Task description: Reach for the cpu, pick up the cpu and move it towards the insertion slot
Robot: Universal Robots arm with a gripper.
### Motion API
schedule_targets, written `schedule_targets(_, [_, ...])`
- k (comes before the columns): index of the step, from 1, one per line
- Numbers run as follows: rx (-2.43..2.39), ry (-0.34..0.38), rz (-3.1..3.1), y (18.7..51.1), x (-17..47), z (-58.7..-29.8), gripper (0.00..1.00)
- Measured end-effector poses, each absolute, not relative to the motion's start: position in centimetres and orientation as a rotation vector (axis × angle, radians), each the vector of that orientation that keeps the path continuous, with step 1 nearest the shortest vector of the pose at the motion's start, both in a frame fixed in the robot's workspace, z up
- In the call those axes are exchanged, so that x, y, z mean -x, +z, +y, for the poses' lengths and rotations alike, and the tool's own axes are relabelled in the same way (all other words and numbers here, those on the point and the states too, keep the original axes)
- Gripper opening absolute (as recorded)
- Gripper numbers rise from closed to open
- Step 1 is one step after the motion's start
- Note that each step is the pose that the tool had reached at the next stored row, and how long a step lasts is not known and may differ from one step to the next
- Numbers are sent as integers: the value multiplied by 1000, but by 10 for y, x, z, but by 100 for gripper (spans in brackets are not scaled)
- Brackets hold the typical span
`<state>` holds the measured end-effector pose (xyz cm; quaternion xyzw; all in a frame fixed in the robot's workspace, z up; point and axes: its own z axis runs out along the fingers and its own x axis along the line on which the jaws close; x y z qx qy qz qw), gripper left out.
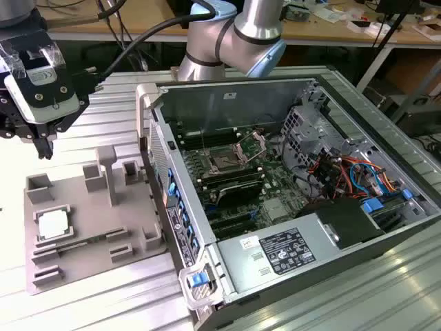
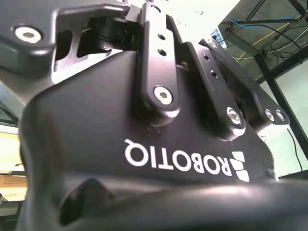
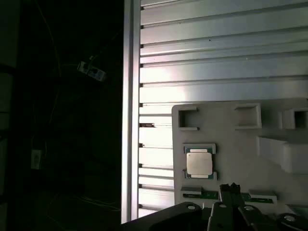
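Observation:
The cpu (image 1: 54,224), a small silvery square chip, lies flat in a raised frame on the grey plastic tray (image 1: 103,227) at the exterior view's left. My gripper (image 1: 47,150) hangs in the air above the tray's far corner, well clear of the cpu, with its fingers shut and nothing between them. In the first wrist view the cpu (image 3: 199,162) sits on the tray (image 3: 231,139) a short way off from the gripper (image 3: 233,186). The insertion slot (image 1: 224,162), a dark square socket with a metal frame and raised lever, sits on the green board inside the open computer case.
The open computer case (image 1: 296,207) stands to the exterior view's right of the tray, its tall side wall (image 1: 155,131) close to it. Upright posts (image 1: 107,172) rise from the tray. Cables (image 1: 351,176) fill the case's right end. The arm (image 1: 234,34) reaches over from behind.

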<state>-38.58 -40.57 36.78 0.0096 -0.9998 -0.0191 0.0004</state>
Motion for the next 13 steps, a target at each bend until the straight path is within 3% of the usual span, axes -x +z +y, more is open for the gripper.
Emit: schedule_targets(13, [-30,-60,-3140,366,400,-406,11])
